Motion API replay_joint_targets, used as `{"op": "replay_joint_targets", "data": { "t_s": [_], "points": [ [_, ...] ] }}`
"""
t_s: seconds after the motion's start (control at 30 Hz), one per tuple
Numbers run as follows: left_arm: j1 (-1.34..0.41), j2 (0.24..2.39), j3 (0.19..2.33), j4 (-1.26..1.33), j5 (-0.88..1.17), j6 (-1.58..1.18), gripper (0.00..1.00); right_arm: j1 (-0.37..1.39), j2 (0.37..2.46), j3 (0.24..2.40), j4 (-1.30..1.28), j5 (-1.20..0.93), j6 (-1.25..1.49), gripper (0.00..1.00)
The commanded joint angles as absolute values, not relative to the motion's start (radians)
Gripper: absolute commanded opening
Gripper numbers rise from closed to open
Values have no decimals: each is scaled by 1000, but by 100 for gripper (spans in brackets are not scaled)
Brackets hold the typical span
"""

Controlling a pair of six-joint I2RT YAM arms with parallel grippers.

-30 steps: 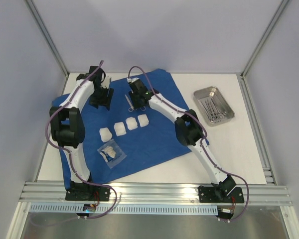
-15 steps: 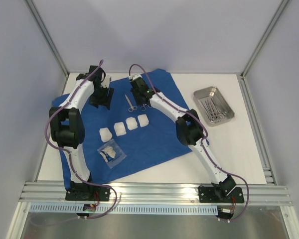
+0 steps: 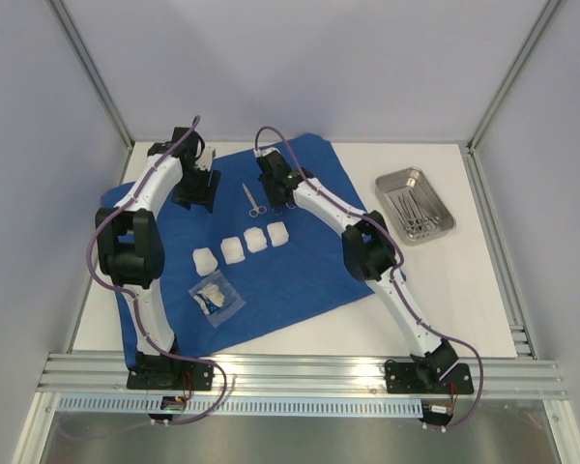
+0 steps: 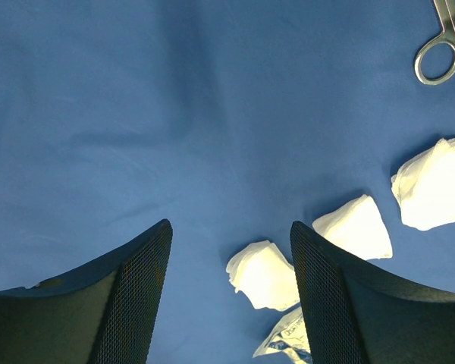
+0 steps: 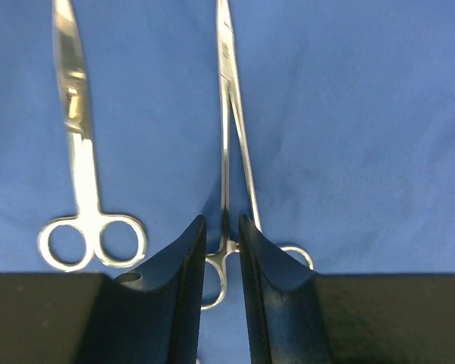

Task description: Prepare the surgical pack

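Right wrist view: right fingers narrowly straddle slim silver forceps beside silver steel scissors, grip uncertain; left fingers spread, empty.

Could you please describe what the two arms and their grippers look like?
Both the left arm and the right arm have white tubular links joined by bulky black joints, with a purple cable looping along each. The left gripper has black, wedge-shaped fingers with mesh-textured inner faces. The right gripper has smooth, dark, tapering fingers. No markings are visible.
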State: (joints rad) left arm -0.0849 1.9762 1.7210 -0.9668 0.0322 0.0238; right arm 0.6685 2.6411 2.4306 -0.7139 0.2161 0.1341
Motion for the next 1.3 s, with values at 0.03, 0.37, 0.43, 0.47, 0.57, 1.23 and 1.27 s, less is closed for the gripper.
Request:
{"op": "replay_joint_targets", "data": {
  "t_s": [0.03, 0.37, 0.43, 0.47, 0.57, 1.23, 1.27],
  "points": [
    [-81, 1934, 1724, -956, 37, 8, 73, 660, 2684, 2467, -785, 179, 144, 25],
    [-81, 1936, 1720, -954, 41, 6, 73, 658, 2685, 2485, -838, 183, 114, 0],
    [-81, 1934, 1721, -956, 41, 6, 73, 658, 2649, 2482, -813, 172, 112, 1],
    [-81, 1931, 1721, -956, 41, 8, 73, 657, 2632, 2467, -798, 170, 110, 1],
    [-81, 1922, 1721, -956, 38, 9, 73, 657, 2541, 2416, -701, 153, 117, 0],
    [-80, 1806, 1674, -962, 52, 63, 74, 422, 1898, 1750, -384, 17, 16, 1],
    [-80, 1802, 1671, -960, 52, 66, 74, 395, 1860, 1705, -383, -21, 6, 0]
  ]
}}
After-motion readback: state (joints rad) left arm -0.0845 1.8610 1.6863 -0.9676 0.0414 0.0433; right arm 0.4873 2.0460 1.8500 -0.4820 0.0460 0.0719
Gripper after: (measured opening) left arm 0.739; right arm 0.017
